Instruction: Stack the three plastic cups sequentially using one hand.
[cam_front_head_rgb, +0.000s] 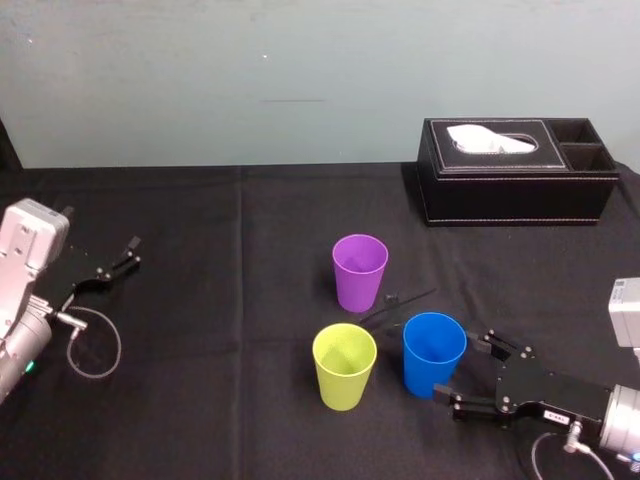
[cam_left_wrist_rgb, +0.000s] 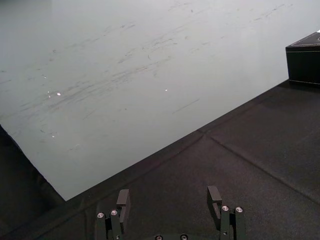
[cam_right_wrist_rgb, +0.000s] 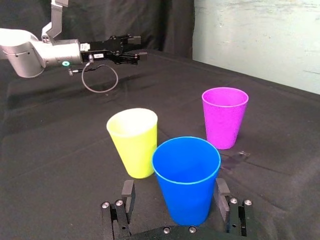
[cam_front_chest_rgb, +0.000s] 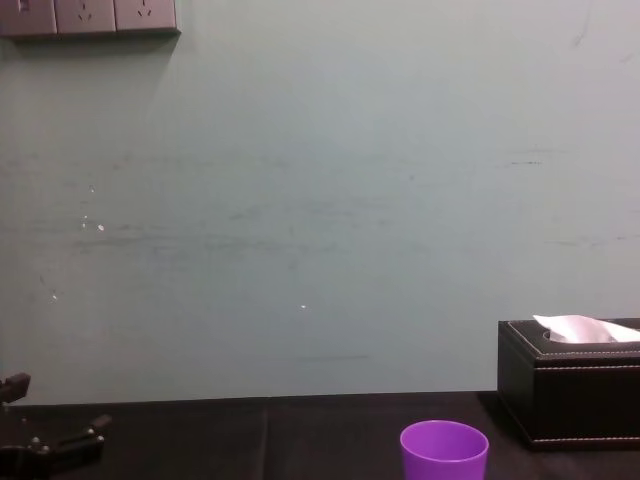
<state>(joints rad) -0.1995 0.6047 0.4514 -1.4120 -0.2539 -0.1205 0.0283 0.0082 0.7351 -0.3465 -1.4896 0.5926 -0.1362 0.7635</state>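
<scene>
While the blue cup (cam_front_head_rgb: 434, 352) stands upright on the bench (cam_front_head_rgb: 220, 320), the right gripper (cam_front_head_rgb: 458, 366) lies low at the near right side. Its jaws are spread, one on each side of the cup's lower half. The right wrist view gives this more clearly: the blue cup (cam_right_wrist_rgb: 186, 175) is between the two fingers (cam_right_wrist_rgb: 127, 196) of the right gripper (cam_right_wrist_rgb: 174, 194), and a small gap shows on both sides. So the jaws are released and grasp nothing.

The yellow-green cup (cam_front_head_rgb: 344, 366) stands just beside the blue one, on its left, without touching it. The purple cup (cam_front_head_rgb: 359, 272) is farther back, apart from both. All three are smooth plastic, tapered to a narrower base, with the mouth up.

A black cloth with straight fold lines covers the bench. At the far right sits a black tissue box (cam_front_head_rgb: 515, 175) with pale stitching and a white tissue coming out of the top.

The left gripper (cam_front_head_rgb: 128, 255) is parked at the left side. In the left wrist view the left gripper (cam_left_wrist_rgb: 168, 200) has its jaws apart above bare cloth, with nothing between them.

The right wrist view sees the yellow-green cup (cam_right_wrist_rgb: 134, 142) and the purple cup (cam_right_wrist_rgb: 224, 117) from the side, and the left gripper (cam_right_wrist_rgb: 137, 47) far behind them. The chest view gives the upper part of the purple cup (cam_front_chest_rgb: 444, 452), with the tissue box (cam_front_chest_rgb: 570, 390) to its right before a pale wall.
</scene>
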